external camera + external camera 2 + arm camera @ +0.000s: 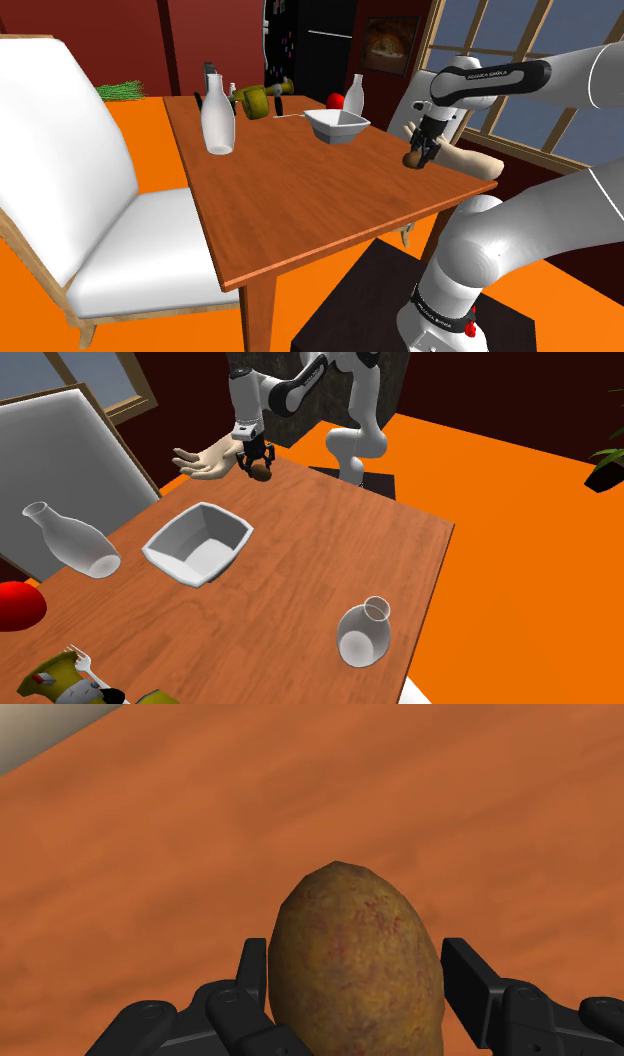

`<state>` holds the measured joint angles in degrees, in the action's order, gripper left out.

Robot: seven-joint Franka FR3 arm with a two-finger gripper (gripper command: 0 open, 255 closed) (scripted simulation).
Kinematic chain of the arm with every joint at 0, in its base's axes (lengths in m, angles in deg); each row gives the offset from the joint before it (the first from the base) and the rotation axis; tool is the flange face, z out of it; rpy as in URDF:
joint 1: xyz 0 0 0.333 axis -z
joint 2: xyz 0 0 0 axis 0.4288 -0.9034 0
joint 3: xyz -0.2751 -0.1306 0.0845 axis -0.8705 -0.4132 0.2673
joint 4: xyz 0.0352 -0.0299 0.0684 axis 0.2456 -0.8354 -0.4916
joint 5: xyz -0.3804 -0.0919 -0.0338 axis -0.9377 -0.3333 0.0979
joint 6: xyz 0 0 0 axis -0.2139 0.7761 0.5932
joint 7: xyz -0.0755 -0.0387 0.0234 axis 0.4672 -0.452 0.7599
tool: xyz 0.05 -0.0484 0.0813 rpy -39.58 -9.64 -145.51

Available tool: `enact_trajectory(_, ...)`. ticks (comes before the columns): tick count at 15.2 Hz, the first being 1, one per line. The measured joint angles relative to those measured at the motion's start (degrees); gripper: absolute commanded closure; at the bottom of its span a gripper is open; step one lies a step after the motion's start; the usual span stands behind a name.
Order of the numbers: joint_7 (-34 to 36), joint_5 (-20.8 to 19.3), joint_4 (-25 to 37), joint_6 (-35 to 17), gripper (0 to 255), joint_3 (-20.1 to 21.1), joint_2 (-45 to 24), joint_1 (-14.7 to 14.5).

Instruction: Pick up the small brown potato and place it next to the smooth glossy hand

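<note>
A small brown potato (355, 964) sits clasped between my gripper's two black fingers, held a little above the wooden table (300, 804). In the shoulder view my gripper (417, 157) holds the potato (412, 160) near the table's right edge, just in front of a pale, glossy hand model (465, 160) lying there. From the second exterior view the potato (261, 474) hangs under the gripper (257, 464) right beside the hand (205, 462), at the table's far corner.
A white square bowl (198, 544) stands mid-table. White vases (75, 542) (363, 634) stand on it too, with a red ball (15, 604) and a yellow-green object (254, 101). A white armchair (80, 200) flanks the table on the shoulder view's left.
</note>
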<state>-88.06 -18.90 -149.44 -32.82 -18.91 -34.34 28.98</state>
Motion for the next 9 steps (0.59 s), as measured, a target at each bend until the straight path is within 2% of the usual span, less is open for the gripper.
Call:
enact_trajectory(5,0.01,-0.06,-0.2,-0.36,255,-0.18,-0.12,-0.06)
enact_trajectory(6,0.01,-0.06,-0.21,-0.36,0,-0.19,-0.12,-0.06)
enact_trajectory(9,0.01,-0.07,-0.21,-0.37,0,-0.19,-0.12,-0.06)
